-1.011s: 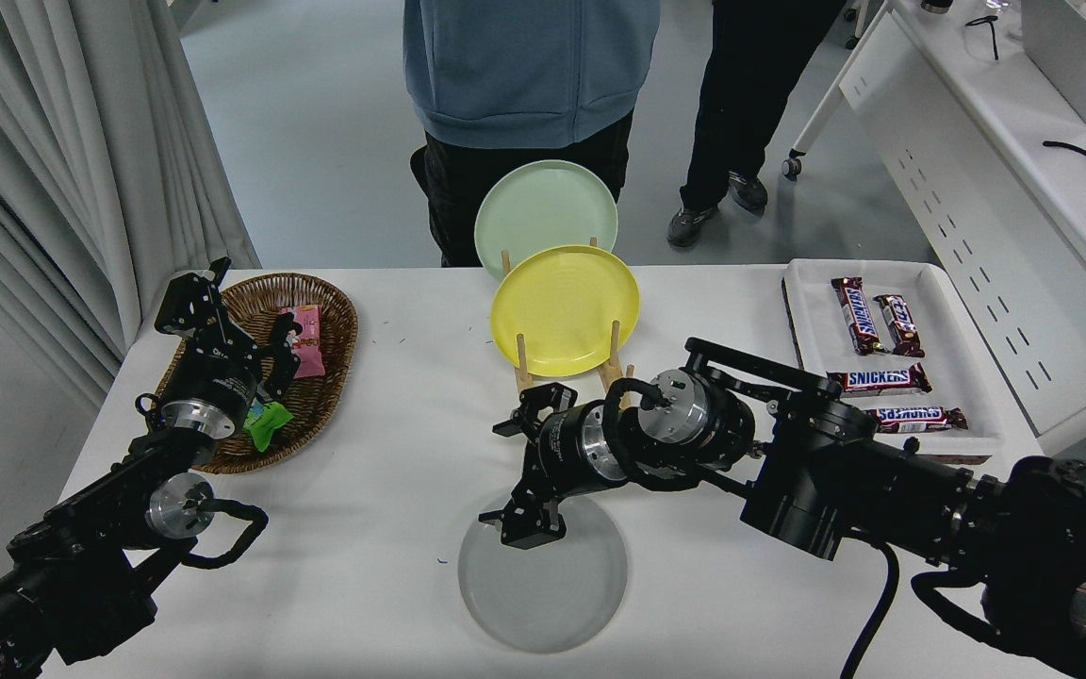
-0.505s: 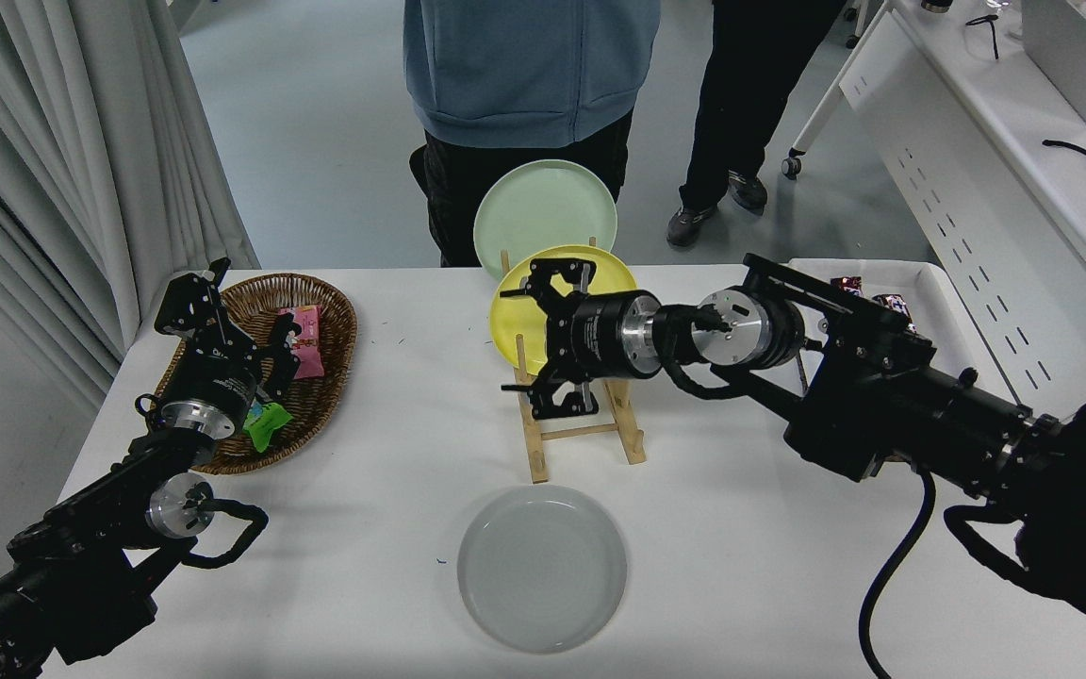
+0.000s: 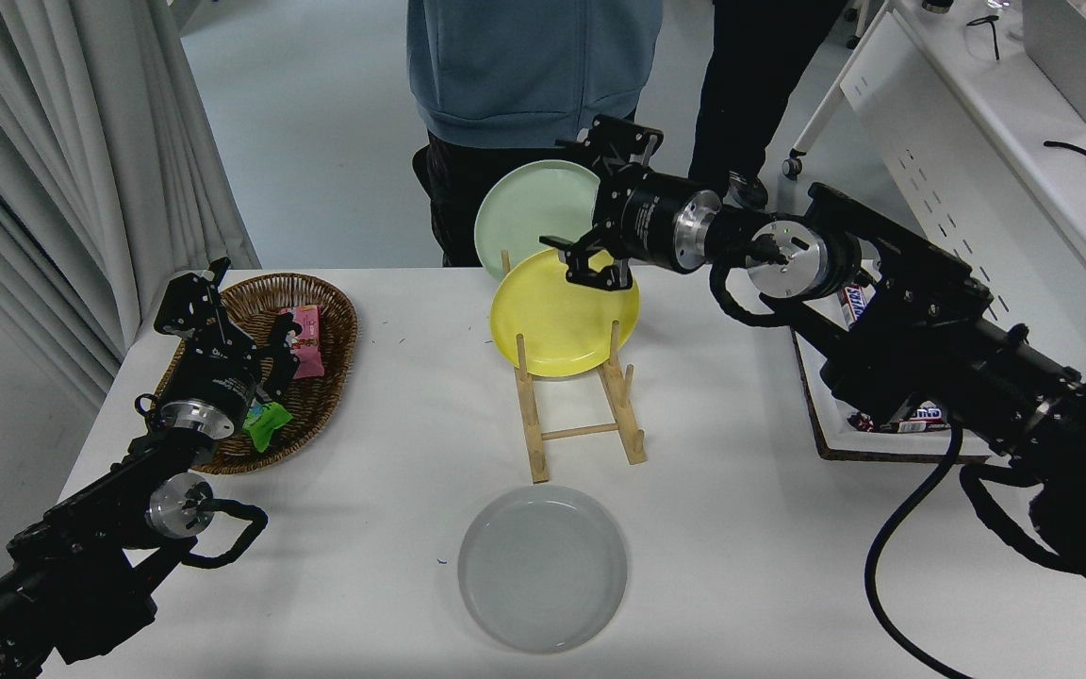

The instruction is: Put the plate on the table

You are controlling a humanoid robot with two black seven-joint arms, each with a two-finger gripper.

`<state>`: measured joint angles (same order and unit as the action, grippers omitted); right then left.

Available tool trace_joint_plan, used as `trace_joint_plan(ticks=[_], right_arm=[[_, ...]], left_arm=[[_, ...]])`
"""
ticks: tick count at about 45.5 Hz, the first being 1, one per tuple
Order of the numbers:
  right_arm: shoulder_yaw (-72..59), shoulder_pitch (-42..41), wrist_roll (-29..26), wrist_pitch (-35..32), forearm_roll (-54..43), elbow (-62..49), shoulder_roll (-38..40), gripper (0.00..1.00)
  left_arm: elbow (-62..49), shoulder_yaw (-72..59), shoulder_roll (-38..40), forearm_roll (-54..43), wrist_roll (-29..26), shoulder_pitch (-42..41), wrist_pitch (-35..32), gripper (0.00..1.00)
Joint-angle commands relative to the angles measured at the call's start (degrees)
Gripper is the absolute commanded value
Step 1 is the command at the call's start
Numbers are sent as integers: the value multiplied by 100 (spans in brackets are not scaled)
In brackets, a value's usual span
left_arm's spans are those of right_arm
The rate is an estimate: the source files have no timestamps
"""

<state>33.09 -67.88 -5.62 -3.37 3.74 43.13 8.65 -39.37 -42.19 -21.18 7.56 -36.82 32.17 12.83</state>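
Grey plate (image 3: pixel 542 568) lies flat, well apart from the spread right hand (image 3: pixel 602 212).

— What colours stand on the wooden rack (image 3: pixel 581 415)?
— A yellow plate (image 3: pixel 557 321), a pale green plate (image 3: pixel 529 212) behind it.
— And in front of the rack?
— A light-grey plate (image 3: pixel 542 568) on the white table (image 3: pixel 392 396); the basket (image 3: pixel 331 330) to its left is woven brown.

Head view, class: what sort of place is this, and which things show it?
Probably a robotics lab or test room. Two black robot arms work at a white table, a perforated-panel desk with a laptop stands beside it, and a person stands watching.
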Motion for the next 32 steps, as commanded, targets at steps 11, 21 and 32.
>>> trace_joint_plan(ticks=[11, 21, 32], right_arm=[[796, 539, 535, -981, -32, -262, 541, 99], [1358, 1057, 1369, -1403, -23, -279, 559, 99], [1341, 1611, 1678, -1324, -41, -744, 550, 99]], left_arm=[[0, 0, 0, 0, 0, 0, 0, 100], [0, 0, 0, 0, 0, 0, 0, 100], [0, 0, 0, 0, 0, 0, 0, 100]])
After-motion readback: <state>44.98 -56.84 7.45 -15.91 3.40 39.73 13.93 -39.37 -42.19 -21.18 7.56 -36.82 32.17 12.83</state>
